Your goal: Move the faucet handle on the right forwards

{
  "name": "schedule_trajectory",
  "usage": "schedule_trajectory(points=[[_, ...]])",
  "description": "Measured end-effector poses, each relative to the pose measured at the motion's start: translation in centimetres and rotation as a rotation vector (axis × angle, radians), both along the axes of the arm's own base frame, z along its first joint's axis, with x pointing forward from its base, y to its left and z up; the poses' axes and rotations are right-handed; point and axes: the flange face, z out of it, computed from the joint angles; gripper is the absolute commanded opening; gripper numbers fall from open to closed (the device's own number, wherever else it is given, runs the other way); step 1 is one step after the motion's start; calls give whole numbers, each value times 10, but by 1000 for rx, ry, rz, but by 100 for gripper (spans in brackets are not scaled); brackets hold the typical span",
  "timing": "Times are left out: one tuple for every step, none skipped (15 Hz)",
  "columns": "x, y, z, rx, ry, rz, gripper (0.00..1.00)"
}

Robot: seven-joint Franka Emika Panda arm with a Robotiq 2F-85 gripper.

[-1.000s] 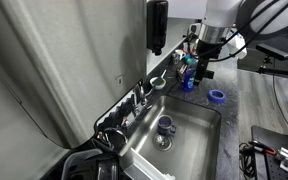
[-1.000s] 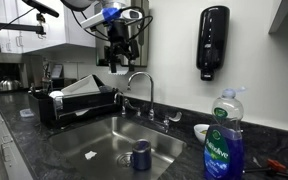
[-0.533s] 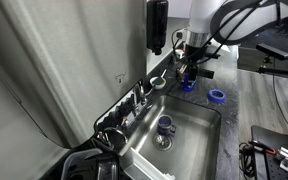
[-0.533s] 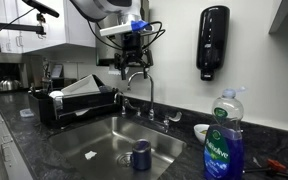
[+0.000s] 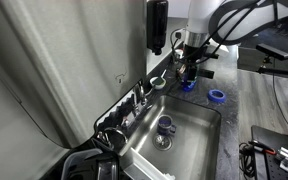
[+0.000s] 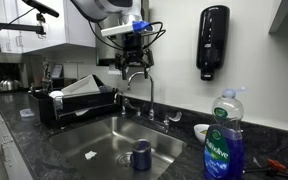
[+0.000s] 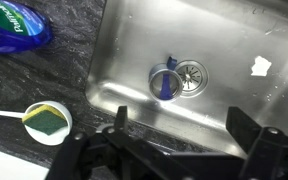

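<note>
The chrome faucet stands behind the steel sink [image 6: 94, 135]. Its curved spout [image 6: 140, 78] rises in the middle. The faucet handle on the right [image 6: 170, 117] is a small chrome lever at the spout's base, with the matching handle on the other side. My gripper [image 6: 134, 64] hangs open and empty above the spout, higher than the right handle and apart from it. It also shows in an exterior view [image 5: 189, 68]. In the wrist view my two fingers [image 7: 182, 135] stand wide apart over the sink's back edge; a bit of a handle shows beside the left one.
A blue mug [image 6: 141, 153] stands by the drain, also in the wrist view [image 7: 164, 82]. A blue soap bottle [image 6: 224, 140], a white dish with a sponge [image 7: 46, 120], a blue tape roll [image 5: 216, 96], a dish rack [image 6: 79, 100] and a black wall dispenser [image 6: 212, 42] surround the sink.
Over the last second my gripper moved a little sideways and a little lower. In the last half second it barely moved.
</note>
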Motion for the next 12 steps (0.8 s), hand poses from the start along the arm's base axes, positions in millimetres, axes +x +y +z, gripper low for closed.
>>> schedule_trajectory(points=[[0, 0, -1, 0, 0, 9, 100], [1, 0, -1, -1, -3, 26, 100], [3, -1, -2, -2, -7, 50, 100], [5, -3, -4, -4, -12, 76, 100], [7, -5, -7, -6, -14, 105, 100], [9, -9, -10, -8, -16, 134, 100], [11, -13, -15, -10, -13, 162, 100], [14, -17, -21, -11, -4, 185, 100], [17, -23, -26, -13, 3, 204, 100], [21, -28, -32, -14, 12, 224, 100], [24, -33, -37, -15, 20, 244, 100], [28, -38, -41, -17, 27, 266, 100]])
